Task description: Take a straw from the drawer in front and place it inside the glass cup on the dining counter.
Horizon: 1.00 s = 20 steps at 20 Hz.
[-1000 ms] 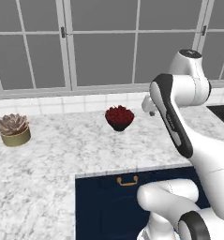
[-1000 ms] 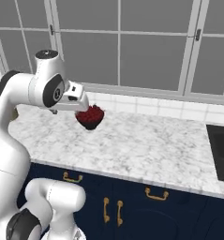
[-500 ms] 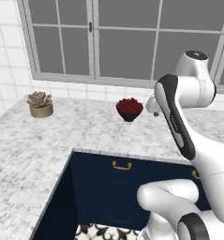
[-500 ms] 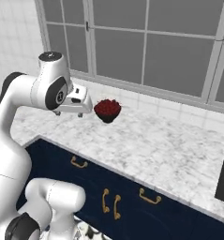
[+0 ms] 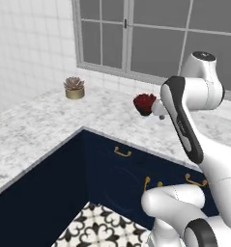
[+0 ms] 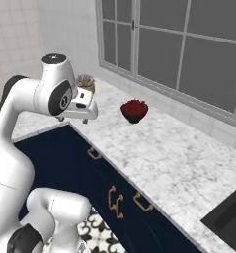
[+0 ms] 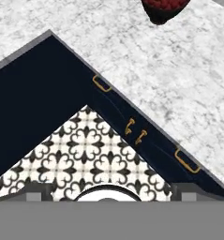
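The claw hangs released above the shut drawer; the straw inside, judged light, thin and slippery, wants a mid-length pinch.

Home kitchen — marble worktop, navy cabinets (brass handles), window, patterned floor tiles

White-grey veined marble worktop, L-shaped, wrapping an inner corner over navy cabinets; bearing a potted succulent near the tiled wall and, well apart, a dark bowl of red fruit below the windows; black-and-white patterned floor tiles beneath.
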Motion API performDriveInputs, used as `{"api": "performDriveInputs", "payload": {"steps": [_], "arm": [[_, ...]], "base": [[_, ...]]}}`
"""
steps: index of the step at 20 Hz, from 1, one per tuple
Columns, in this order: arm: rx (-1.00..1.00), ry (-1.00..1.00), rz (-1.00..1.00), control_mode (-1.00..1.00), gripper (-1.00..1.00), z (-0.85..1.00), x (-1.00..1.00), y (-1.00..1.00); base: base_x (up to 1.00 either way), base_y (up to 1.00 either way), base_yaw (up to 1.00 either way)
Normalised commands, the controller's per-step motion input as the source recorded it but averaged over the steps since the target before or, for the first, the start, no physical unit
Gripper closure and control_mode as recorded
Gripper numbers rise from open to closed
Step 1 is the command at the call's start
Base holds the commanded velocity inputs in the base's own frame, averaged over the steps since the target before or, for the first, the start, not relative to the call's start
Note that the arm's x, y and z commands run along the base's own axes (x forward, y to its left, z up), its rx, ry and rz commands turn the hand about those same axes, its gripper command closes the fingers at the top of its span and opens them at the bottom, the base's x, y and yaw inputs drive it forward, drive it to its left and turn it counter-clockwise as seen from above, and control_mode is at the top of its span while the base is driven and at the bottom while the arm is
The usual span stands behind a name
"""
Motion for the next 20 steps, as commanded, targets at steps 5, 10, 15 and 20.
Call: {"api": "performDriveInputs", "payload": {"steps": [5,10,15,20], "arm": [[0.0,0.0,0.0,1.0,-1.0,0.0,0.0,0.0],[0.0,0.0,0.0,1.0,-1.0,0.0,0.0,0.0],[0.0,0.0,0.0,1.0,-1.0,0.0,0.0,0.0],[0.0,0.0,0.0,1.0,-1.0,0.0,0.0,0.0]], "base": [[0.0,-0.64,0.56],[0.02,-0.57,0.25],[0.31,-0.22,0.11],[0.28,-0.18,0.09]]}}
